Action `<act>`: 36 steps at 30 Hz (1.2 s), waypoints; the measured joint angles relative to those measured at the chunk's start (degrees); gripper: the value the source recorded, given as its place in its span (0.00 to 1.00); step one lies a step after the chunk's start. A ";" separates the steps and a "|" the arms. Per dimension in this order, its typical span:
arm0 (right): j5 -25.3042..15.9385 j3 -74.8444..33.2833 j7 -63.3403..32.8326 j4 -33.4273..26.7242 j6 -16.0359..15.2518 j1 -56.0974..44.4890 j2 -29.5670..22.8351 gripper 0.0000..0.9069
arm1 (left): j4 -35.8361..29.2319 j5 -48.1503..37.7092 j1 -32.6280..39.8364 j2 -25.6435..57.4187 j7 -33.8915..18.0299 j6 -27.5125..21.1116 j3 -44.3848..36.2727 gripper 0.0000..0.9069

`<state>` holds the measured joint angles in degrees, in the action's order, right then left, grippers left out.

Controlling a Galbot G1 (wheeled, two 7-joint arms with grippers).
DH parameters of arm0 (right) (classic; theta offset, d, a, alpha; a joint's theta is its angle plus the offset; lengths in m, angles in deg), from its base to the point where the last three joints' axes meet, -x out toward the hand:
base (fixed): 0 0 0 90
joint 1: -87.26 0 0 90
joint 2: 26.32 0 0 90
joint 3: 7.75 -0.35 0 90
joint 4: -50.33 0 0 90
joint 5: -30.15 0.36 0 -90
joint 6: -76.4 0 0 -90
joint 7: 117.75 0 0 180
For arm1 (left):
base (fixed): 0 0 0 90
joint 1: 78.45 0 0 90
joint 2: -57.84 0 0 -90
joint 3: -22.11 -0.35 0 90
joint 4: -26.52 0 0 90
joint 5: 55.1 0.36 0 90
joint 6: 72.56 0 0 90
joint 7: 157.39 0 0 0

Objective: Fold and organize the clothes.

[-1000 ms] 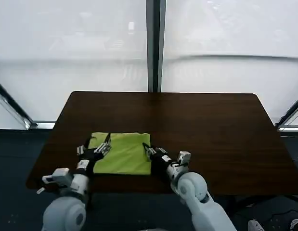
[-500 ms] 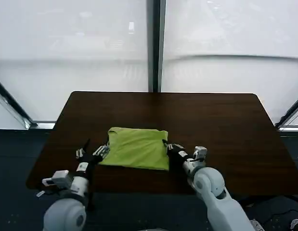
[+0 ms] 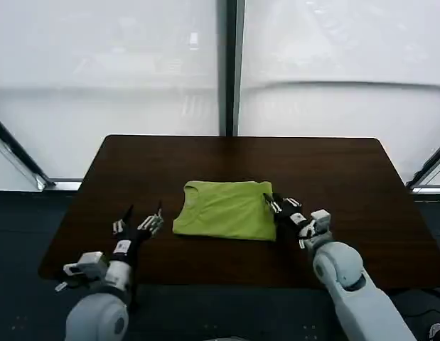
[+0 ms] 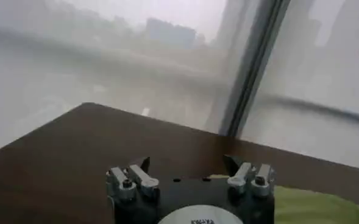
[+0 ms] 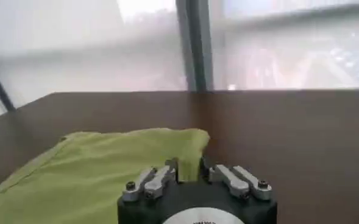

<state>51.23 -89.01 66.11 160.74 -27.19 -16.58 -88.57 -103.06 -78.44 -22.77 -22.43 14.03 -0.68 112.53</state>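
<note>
- The shirt (image 3: 227, 209), lime green and folded into a compact rectangle, is lying near the middle of the dark table (image 3: 333, 177), its round neckline facing the robot's left.
- The right gripper (image 3: 271, 203) is sitting at the shirt's right edge, its fingers closing together on a pinch of the fabric; in the right wrist view the shirt's corner (image 5: 188, 146) is running up between the two fingers (image 5: 158, 180).
- The left gripper (image 3: 141, 217) is hovering over bare table to the left of the shirt, well apart from it, with its fingers spread and holding nothing.
- In the left wrist view the left gripper (image 4: 188, 167) is showing its two fingers wide apart, with a strip of the shirt (image 4: 313, 206) lying beyond them.
- Frosted window panes (image 3: 134, 71) are standing behind the table.
</note>
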 joint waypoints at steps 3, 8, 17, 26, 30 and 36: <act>-4.75 -2.03 -1.11 2.04 7.24 -3.45 1.21 0.97 | -0.18 0.66 -0.61 0.93 0.30 0.40 0.32 0.97; -9.12 -6.65 -4.19 5.86 17.57 -12.36 1.13 0.97 | -1.23 4.18 -4.25 3.61 2.91 5.09 2.02 0.97; -14.92 -13.07 -9.14 14.85 27.48 -32.82 -3.71 0.97 | -1.14 10.64 -17.84 7.99 2.72 22.13 5.32 0.97; -13.45 -14.21 -12.28 19.14 23.90 -44.18 -7.49 0.97 | -1.54 11.09 -30.63 8.90 -2.98 23.31 5.15 0.97; -12.08 -14.44 -12.26 19.46 21.83 -45.11 -7.44 0.97 | -1.49 10.36 -31.96 9.43 -3.08 22.73 5.43 0.97; -11.01 -14.46 -12.00 19.41 20.40 -45.40 -6.89 0.97 | -1.36 9.21 -32.68 10.15 -2.81 22.29 5.59 0.97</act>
<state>40.22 -103.47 54.11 180.15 -6.80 -61.99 -95.46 -104.42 -69.23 -55.46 -12.28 11.22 21.61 118.12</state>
